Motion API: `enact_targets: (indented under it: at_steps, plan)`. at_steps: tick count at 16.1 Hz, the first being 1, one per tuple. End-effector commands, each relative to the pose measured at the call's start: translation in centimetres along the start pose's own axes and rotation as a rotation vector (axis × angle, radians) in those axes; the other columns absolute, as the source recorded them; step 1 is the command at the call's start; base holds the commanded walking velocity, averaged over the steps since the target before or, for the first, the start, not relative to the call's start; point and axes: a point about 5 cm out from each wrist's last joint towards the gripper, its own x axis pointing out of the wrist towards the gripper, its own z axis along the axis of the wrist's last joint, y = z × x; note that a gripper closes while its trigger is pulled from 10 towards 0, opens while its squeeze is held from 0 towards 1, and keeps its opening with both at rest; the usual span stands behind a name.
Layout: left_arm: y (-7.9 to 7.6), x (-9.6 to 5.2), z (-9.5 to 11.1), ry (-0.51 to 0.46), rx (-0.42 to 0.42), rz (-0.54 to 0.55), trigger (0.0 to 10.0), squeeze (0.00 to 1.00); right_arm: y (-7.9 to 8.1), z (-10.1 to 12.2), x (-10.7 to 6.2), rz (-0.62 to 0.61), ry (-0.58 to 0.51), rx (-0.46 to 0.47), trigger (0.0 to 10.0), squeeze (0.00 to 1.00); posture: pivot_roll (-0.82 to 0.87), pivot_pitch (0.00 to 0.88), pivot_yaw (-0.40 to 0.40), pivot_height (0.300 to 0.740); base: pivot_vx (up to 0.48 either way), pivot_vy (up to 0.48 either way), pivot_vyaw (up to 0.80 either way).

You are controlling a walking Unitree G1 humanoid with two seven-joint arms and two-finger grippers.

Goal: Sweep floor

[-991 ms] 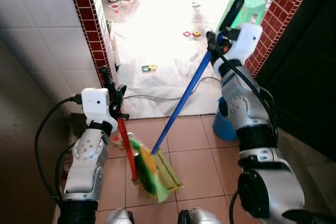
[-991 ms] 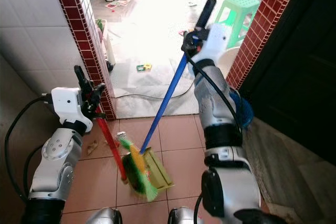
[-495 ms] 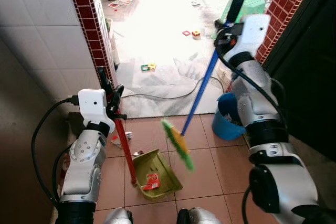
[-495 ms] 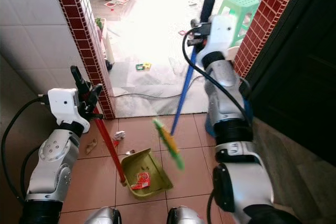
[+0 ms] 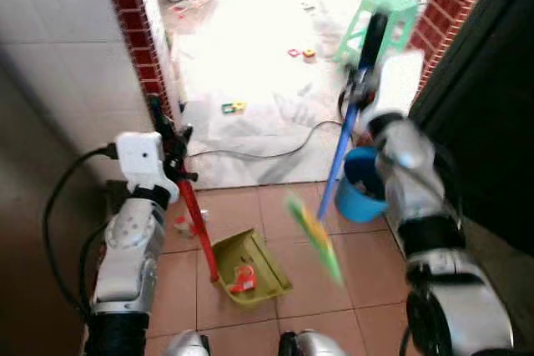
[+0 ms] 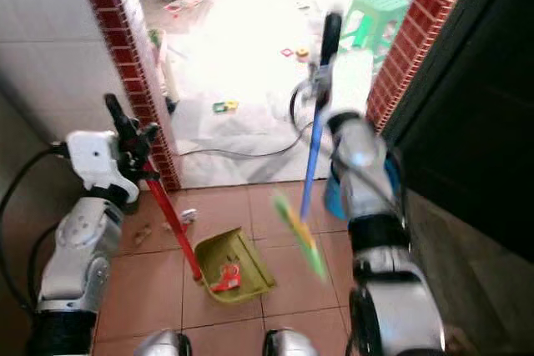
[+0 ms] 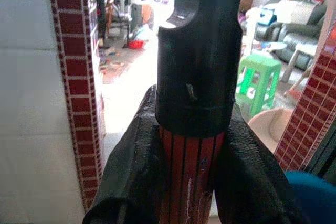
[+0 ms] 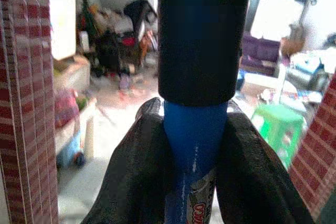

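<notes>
Left eye view: a red ribbed handle is clamped by the left gripper (image 5: 171, 135); its yellow-green plastic dustpan (image 5: 250, 268) rests on terracotta floor tiles (image 5: 359, 256), red scrap inside. The blue-shafted broom (image 5: 334, 181) is gripped by the right gripper (image 5: 360, 81), its green-yellow bristle head blurred above the tiles beside a blue bucket (image 5: 360, 193).

Right eye view: a green stool (image 6: 375, 14) is seen past the red brick pillar (image 6: 125, 64).

Left wrist view: black fingers (image 7: 131, 171) are closed on the ribbed red shaft.

Right wrist view: fingers (image 8: 131, 166) are closed on the smooth blue shaft.
</notes>
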Motion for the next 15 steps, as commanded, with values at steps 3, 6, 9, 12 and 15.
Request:
enact_targets:
  at_steps: [3,6,9,12,15]
  plan:
    - [-0.9,1.5,5.0,-0.196,-0.014,-0.05,10.0,0.0,0.8,-1.1,-1.1,0.025,0.028,-0.021,10.0,0.0,-0.08,0.043,-0.024,0.74,0.0,0.0,-0.78]
    - [-0.9,2.0,6.3,-0.232,-0.021,-0.056,10.0,0.0,2.5,-3.2,-2.4,0.067,0.116,-0.012,10.0,0.0,-0.08,0.042,-0.02,0.74,0.0,0.0,0.0]
    - [-1.1,2.3,7.3,-0.26,-0.03,-0.065,10.0,0.0,3.3,-3.9,-2.8,0.087,0.147,-0.005,10.0,0.0,-0.08,0.04,-0.018,0.74,0.28,0.0,-0.43]
    - [-1.2,2.7,7.9,-0.28,-0.038,-0.062,10.0,0.0,3.5,-4.0,-2.8,0.093,0.151,0.001,10.0,0.0,-0.08,0.038,-0.015,0.74,0.33,0.0,-0.77]
    - [-1.2,2.9,8.2,-0.285,-0.044,-0.068,10.0,0.0,3.8,-4.1,-3.0,0.101,0.154,0.009,10.0,0.0,-0.08,0.038,-0.012,0.74,0.37,0.0,-0.53]
